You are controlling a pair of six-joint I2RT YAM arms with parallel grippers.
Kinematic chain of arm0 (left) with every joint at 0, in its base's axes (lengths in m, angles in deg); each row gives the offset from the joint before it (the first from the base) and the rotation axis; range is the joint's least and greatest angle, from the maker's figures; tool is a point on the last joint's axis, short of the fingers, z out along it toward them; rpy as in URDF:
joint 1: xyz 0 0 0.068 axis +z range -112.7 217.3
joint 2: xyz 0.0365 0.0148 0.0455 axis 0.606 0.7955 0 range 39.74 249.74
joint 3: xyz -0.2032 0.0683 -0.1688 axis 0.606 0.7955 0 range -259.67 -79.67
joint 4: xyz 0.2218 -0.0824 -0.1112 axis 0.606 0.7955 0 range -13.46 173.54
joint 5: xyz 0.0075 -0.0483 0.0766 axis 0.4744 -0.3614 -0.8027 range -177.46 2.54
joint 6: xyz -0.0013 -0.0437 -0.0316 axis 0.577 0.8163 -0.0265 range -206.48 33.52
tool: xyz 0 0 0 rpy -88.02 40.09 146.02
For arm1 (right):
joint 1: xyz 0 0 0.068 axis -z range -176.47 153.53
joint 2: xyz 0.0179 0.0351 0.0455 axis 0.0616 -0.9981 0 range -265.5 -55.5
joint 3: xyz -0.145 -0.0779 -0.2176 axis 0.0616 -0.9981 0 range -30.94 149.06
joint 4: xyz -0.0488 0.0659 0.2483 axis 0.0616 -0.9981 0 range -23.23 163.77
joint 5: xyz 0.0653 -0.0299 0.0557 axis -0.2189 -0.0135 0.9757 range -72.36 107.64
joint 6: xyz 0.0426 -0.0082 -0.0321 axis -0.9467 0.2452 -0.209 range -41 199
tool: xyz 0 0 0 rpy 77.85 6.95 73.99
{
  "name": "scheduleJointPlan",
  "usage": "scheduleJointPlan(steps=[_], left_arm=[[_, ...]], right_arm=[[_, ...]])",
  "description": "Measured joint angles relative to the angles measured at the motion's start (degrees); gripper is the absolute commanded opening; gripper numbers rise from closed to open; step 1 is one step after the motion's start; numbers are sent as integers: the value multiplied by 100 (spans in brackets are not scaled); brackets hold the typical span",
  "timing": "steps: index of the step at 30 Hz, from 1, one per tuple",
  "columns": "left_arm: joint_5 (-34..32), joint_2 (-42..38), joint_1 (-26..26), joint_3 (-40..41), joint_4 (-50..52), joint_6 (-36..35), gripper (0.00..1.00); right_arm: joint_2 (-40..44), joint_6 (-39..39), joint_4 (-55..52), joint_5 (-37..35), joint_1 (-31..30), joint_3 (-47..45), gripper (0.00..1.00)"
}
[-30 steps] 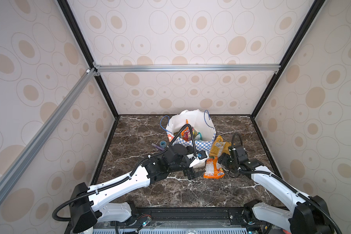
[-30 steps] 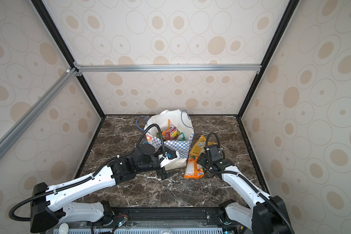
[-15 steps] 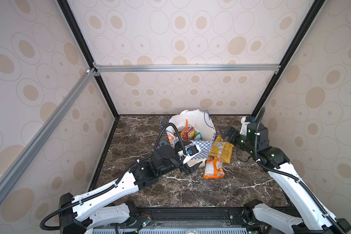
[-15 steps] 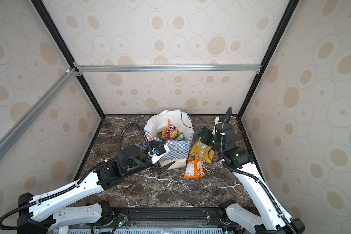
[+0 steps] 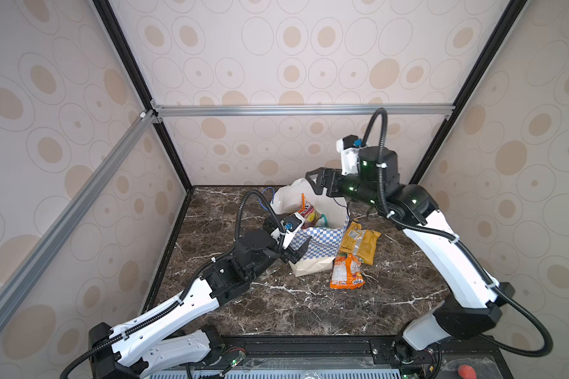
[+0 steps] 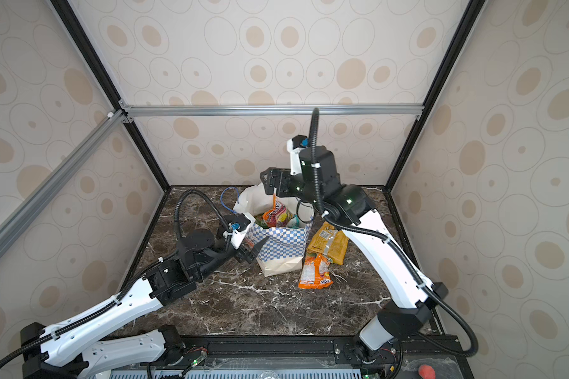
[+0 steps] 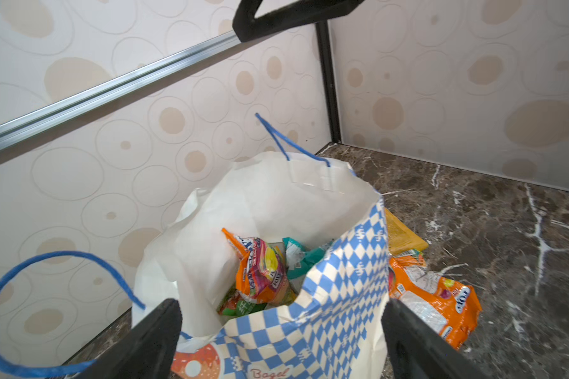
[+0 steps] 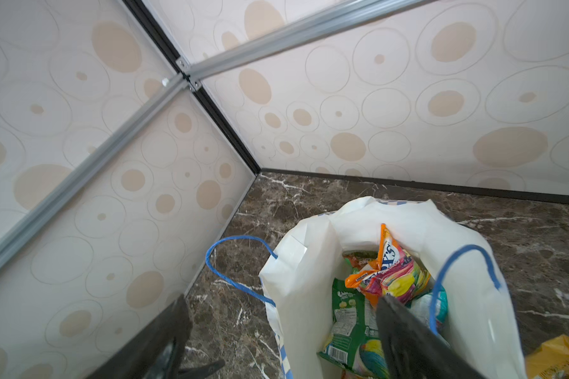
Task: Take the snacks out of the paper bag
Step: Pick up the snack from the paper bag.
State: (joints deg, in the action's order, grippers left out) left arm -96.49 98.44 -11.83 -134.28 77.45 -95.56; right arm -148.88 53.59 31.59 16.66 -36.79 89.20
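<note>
Right tool [image 5: 314,183] gapes (empty) above the bag [image 5: 319,249], and our left tool [image 5: 297,254], jaws apart too, sits at its checkered side. We see snacks [image 8: 388,279] inside; an orange packet [image 5: 347,272] and a yellow packet [image 5: 358,242] lie on the table [image 5: 276,305] beside it.

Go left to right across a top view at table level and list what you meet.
left arm's black wrist → paper bag → yellow packet → right arm's white forearm. The orange packet overlaps the yellow one, so it is left out.
</note>
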Motion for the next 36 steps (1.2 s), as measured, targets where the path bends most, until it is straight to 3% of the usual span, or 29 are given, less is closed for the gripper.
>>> scheduleJointPlan(steps=[4, 9, 21, 36], left_arm=[[245, -50, 590, 0, -11, 267, 93], [358, -229, 905, 0, -52, 415, 93], [428, -282, 1025, 0, -59, 433, 92], [675, -275, 1032, 0, -61, 437, 95]], right_arm=[[-1220, 256, -979, -98, -144, 1510, 86], [-2229, 509, -1908, -376, -142, 2516, 86], [-2914, 802, -2597, -481, 66, 2087, 85], [-3628, 815, -2522, 63, 400, 1283, 85]])
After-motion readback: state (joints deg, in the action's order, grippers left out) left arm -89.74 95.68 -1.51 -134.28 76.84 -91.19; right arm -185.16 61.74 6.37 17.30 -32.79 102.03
